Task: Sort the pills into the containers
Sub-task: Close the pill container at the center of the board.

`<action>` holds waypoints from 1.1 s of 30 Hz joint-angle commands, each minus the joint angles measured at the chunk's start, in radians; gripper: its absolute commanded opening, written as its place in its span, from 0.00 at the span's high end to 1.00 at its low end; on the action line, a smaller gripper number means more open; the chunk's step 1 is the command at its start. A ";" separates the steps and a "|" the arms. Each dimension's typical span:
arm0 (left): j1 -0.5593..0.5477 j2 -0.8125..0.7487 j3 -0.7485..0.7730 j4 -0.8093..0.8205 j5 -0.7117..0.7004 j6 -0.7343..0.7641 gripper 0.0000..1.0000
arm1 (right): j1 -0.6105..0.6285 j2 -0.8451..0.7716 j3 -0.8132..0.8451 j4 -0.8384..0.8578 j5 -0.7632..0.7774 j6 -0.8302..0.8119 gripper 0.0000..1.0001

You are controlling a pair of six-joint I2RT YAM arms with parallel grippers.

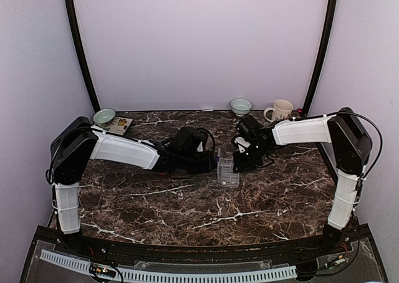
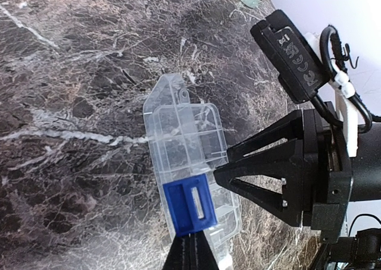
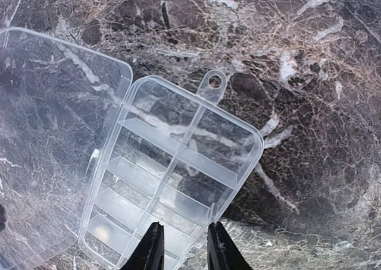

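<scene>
The containers are one clear organiser box (image 1: 228,174) lying mid-table with its lid swung open. A small white pill shows in the tray. My left gripper (image 1: 214,163) reaches in from the left. In the left wrist view its fingers (image 2: 191,249) are pressed together at the lower edge of the blue clasp (image 2: 189,207) on the raised lid. My right gripper (image 1: 239,164) comes in from the right. In the right wrist view it (image 3: 183,246) straddles the tray's near corner compartment, one finger at the centre divider and the other outside the rim. The tray (image 3: 178,163) is bare but for the pill, and the lid (image 3: 53,133) stands to its left.
A pale bowl (image 1: 104,116) and a printed card (image 1: 118,124) sit at the back left. Another bowl (image 1: 240,106) and a mug (image 1: 279,111) stand at the back right. The right arm's black wrist (image 2: 297,175) hangs close beside the box.
</scene>
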 commanded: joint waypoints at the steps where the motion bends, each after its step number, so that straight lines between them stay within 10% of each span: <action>1: 0.004 0.025 0.040 0.020 0.047 0.016 0.99 | -0.006 0.027 0.002 0.003 -0.019 -0.003 0.76; 33: -0.009 0.119 0.192 -0.062 0.110 0.046 0.99 | -0.035 -0.032 -0.039 0.054 -0.043 0.022 0.56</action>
